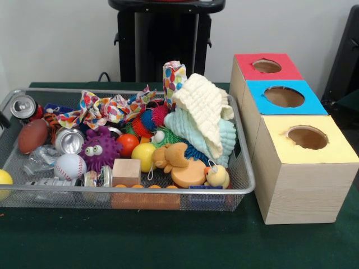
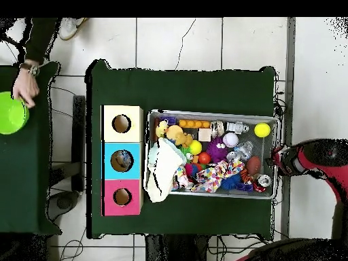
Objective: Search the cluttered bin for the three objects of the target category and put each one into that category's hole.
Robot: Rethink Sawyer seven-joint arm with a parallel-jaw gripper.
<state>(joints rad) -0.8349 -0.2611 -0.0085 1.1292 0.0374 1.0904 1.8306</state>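
One wire-mesh bin (image 1: 242, 178) sits mid-table crammed with toys, three hole-topped boxes, red (image 1: 268, 66), blue (image 1: 285, 97) and yellow (image 1: 307, 138), at its 3 o'clock in the front view, while the gripper (image 2: 280, 160) hangs beside the bin's rim, fingers unreadable.

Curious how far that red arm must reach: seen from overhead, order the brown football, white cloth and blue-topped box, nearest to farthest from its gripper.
1. Brown football, at the bin end beside the gripper.
2. White cloth, at the bin's opposite end.
3. Blue-topped box, outside the bin.
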